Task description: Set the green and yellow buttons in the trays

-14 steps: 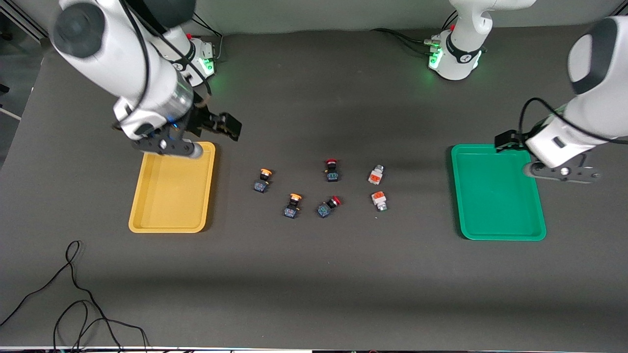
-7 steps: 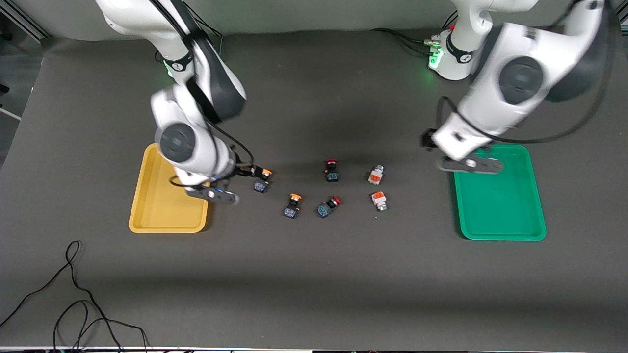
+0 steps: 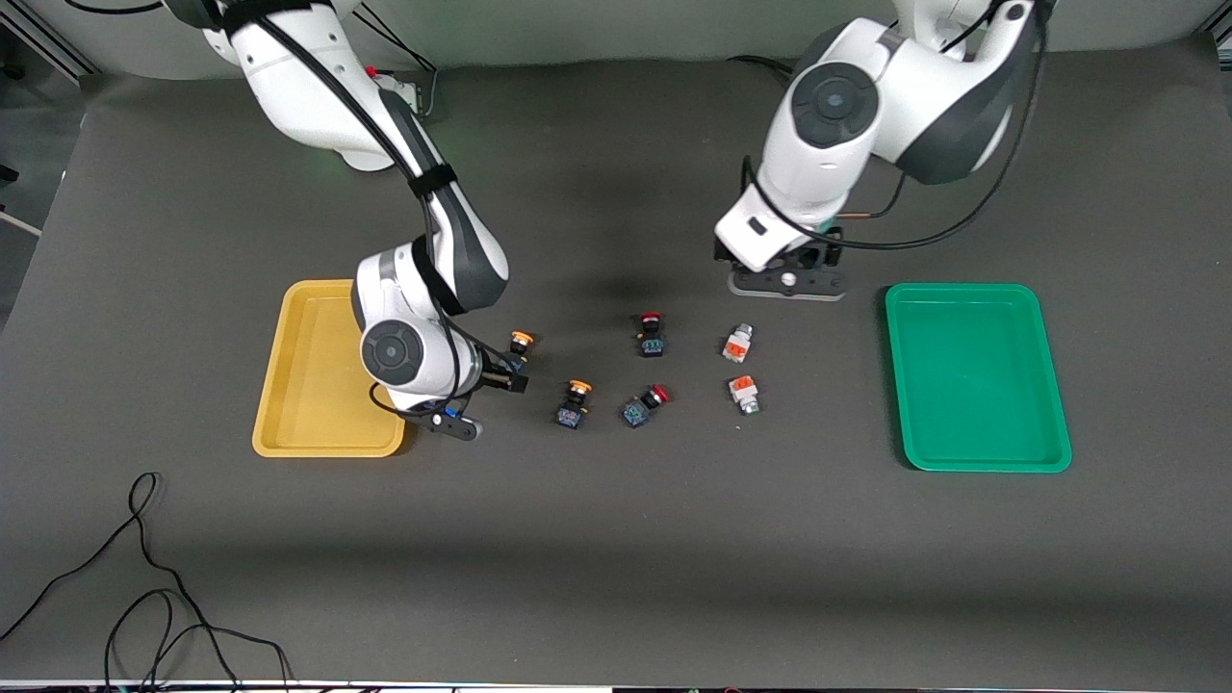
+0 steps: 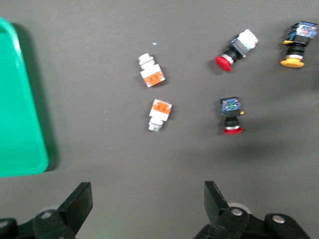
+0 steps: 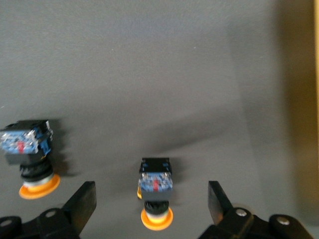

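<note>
Dark grey matting covered your table [image 3: 616,539], and the broad strip along the edge nearest the front camera lay bare apart from a black cable [image 3: 144,587] coiled at the corner toward the right arm's end. Your yellow tray [image 3: 298,385] sat toward the right arm's end and your green tray [image 3: 972,375] toward the left arm's end, both with nothing in them and each well apart from the six switches grouped in the middle. You had two orange-capped buttons there [image 3: 518,350] [image 3: 574,402], two white-bodied buttons with orange blocks [image 3: 737,344] [image 3: 743,394], and two red-capped switches [image 3: 651,334] [image 3: 643,404], all lying apart from one another with bare mat between them. Your right gripper [image 3: 505,373] was down low between the yellow tray and the cluster, its fingers [image 5: 84,199] spread wide and still above the orange-capped button nearer that tray [image 5: 155,191] without touching it; it held nothing. Your left gripper [image 3: 787,274] hung over bare mat farther from the front camera than the white-bodied pair, with its fingers [image 4: 79,201] likewise spread wide and holding nothing, and its wrist view looked down on the two white-bodied buttons [image 4: 151,73] [image 4: 159,114] and the red-capped switches [image 4: 231,115] [image 4: 236,48].
</note>
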